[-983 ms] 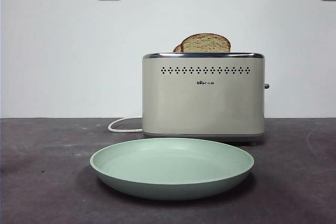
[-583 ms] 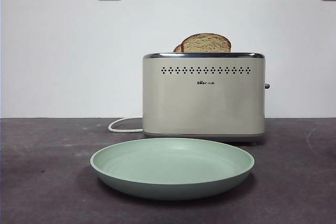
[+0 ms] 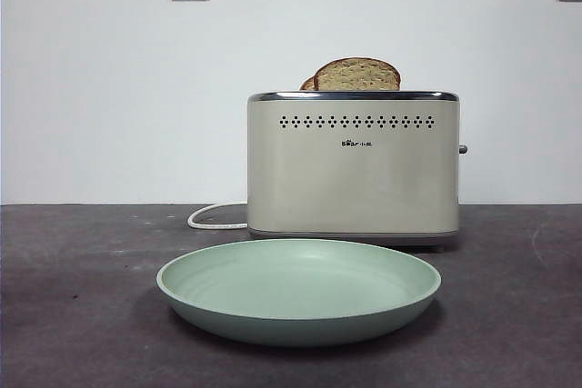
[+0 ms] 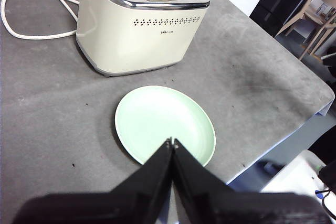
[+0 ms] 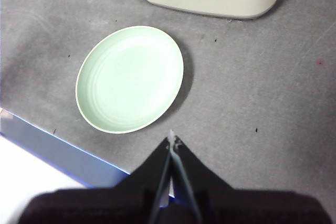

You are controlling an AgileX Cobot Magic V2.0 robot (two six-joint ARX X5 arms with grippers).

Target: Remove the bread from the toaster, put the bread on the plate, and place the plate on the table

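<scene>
Standing upright in the boxy cream toaster (image 3: 353,166) behind the empty mint-green plate (image 3: 298,291) on the dark counter (image 3: 73,315), tan speckled bread slice (image 3: 356,74); left gripper (image 4: 171,142) and right gripper (image 5: 171,141) pressed together, needing spreading, then pinching the dome and lifting straight.
</scene>
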